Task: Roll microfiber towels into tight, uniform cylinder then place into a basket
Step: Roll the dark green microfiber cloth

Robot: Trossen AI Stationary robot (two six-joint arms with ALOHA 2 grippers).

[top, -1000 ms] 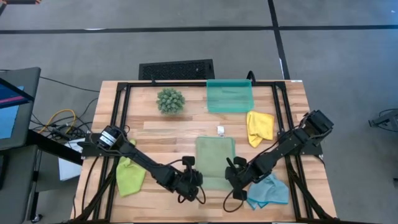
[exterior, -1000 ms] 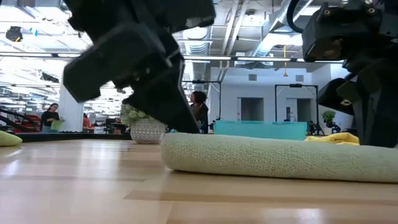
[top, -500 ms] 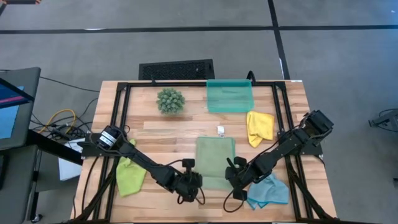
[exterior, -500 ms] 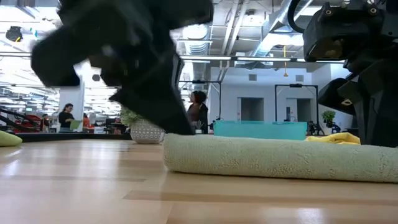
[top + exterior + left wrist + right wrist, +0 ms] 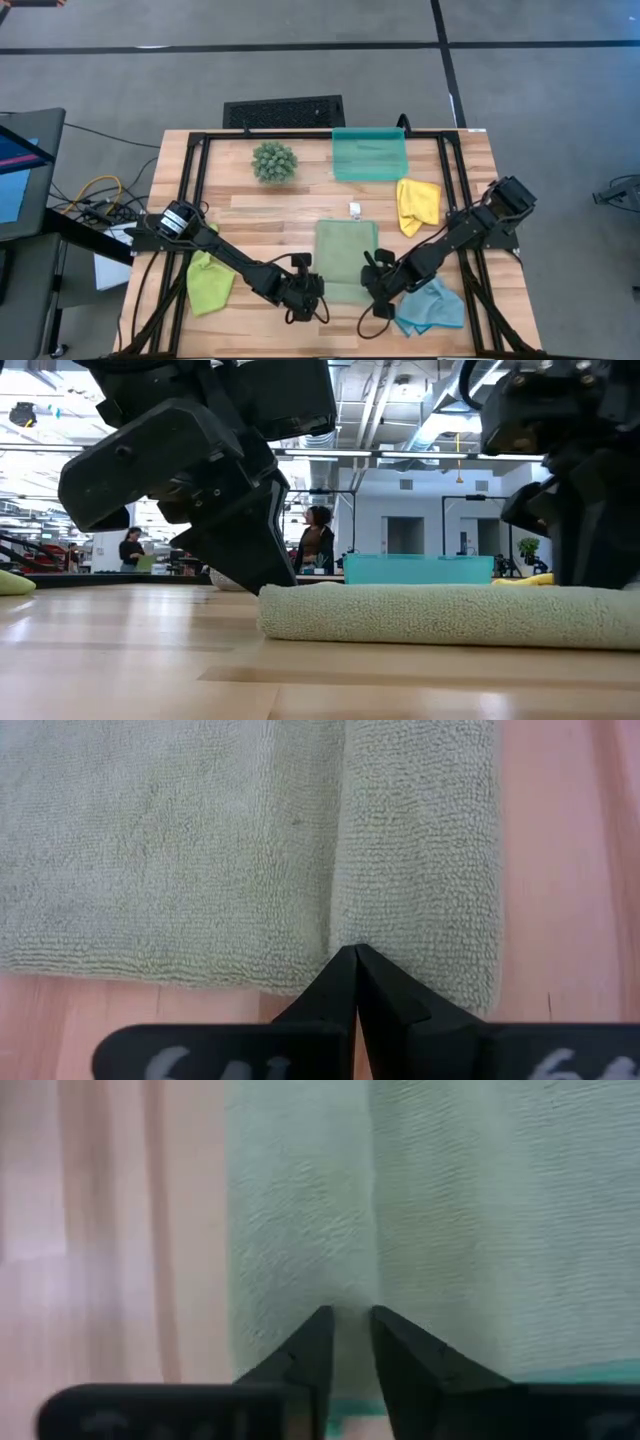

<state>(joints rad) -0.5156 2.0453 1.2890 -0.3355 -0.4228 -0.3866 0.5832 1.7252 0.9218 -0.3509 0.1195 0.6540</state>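
Observation:
The sage green towel (image 5: 346,255) lies flat mid-table, its near edge rolled into a low roll (image 5: 450,615) that rests on the wood. My left gripper (image 5: 355,952) is shut at the roll's left end (image 5: 275,595), pointing down at a slant. My right gripper (image 5: 352,1315) stands at the roll's right end with a small gap between its fingers, over the crease between roll and flat cloth. The lime green towel (image 5: 208,283), the yellow towel (image 5: 417,203) and the light blue towel (image 5: 432,308) lie loose. The teal basket (image 5: 369,154) stands at the far edge. My left gripper sets its shut fingertips on the sage towel in the crease (image 5: 338,925) where the roll meets the flat cloth, close to the towel's left side edge. The fingers come from the left and above, slanting down. My right gripper: I cannot tell whether its tips touch the cloth.
A spiky green plant ball (image 5: 274,161) stands at the far left of the table. A black slotted grille (image 5: 284,110) lies beyond the far edge. Black frame rails (image 5: 200,190) run along the table's sides. A small white tag (image 5: 355,208) lies beyond the sage towel.
My left gripper has turned a little and sunk slightly at the roll's left end. The roll has stayed at the towel's near edge and now lies more level along its length.

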